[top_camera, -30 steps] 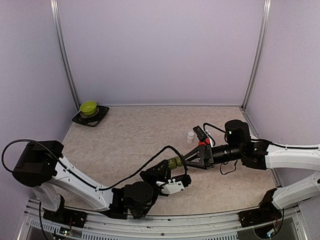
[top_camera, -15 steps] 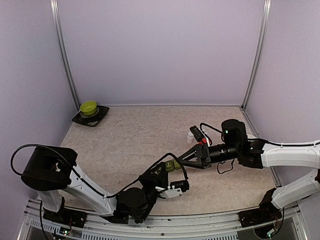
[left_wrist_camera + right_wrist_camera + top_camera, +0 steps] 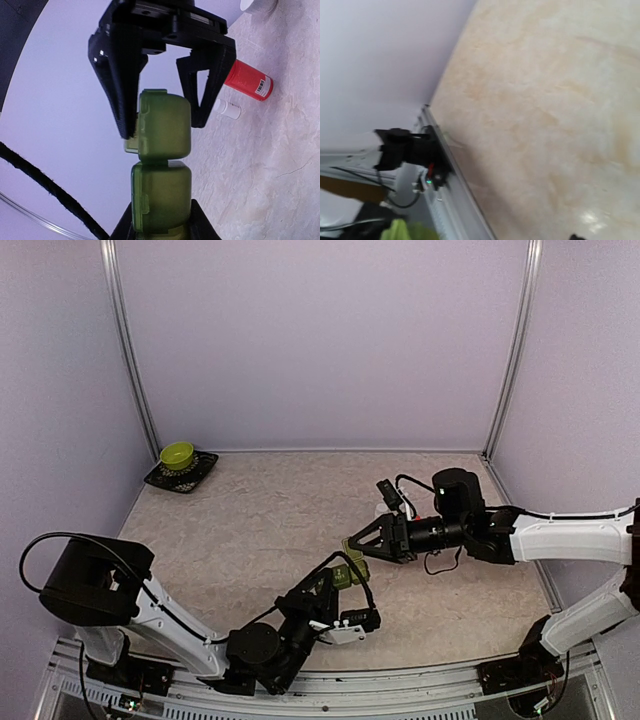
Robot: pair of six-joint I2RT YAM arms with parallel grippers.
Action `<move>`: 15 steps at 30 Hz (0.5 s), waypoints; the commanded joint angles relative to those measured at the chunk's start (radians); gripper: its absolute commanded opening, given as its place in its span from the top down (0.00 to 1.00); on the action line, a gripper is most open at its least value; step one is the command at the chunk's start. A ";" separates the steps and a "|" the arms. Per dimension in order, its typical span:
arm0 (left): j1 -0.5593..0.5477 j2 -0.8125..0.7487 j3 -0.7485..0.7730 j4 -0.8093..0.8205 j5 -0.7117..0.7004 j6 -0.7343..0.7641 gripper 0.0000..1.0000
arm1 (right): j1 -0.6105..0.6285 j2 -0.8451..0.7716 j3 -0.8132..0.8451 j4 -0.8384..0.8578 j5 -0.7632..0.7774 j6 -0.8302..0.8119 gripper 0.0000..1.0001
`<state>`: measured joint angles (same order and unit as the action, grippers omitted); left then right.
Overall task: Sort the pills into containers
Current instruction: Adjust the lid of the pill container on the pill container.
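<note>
Containers (image 3: pixel 161 165) pinched in L end effector (image 3: pixel 161 226), far end btwn spread R end effector (image 3: pixel 162 127), contact unclear.

Left wrist: strip (image 3: pixel 162 165) runs off the bottom edge; two compartments show, the third only as a sliver. Left gripper (image 3: pixel 161 226) shows only as two dark tips at that edge. Red bottle (image 3: pixel 248 80) has one end hidden behind a finger of the right gripper (image 3: pixel 162 129). White object (image 3: pixel 257 4) at top right, cut by the edge. Right wrist: blurred throughout; green scrap (image 3: pixel 402 231) cut by the bottom edge, identity unclear. Top: strip's lid marks too small to read; bowl (image 3: pixel 177 454) contents indistinct.
</note>
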<state>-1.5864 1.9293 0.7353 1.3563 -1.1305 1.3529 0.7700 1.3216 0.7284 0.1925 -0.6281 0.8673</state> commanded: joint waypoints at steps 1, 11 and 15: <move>-0.007 0.009 -0.002 0.107 0.005 0.026 0.83 | -0.008 0.045 0.034 -0.076 0.027 -0.043 0.25; -0.007 0.047 -0.013 0.196 -0.005 0.101 0.83 | -0.007 0.037 0.066 -0.179 -0.032 -0.077 0.25; -0.007 0.068 -0.012 0.253 -0.004 0.133 0.83 | -0.008 0.026 0.107 -0.231 -0.038 -0.094 0.25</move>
<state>-1.5906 1.9728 0.7330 1.5043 -1.1324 1.4437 0.7681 1.3705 0.7811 0.0380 -0.6376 0.8082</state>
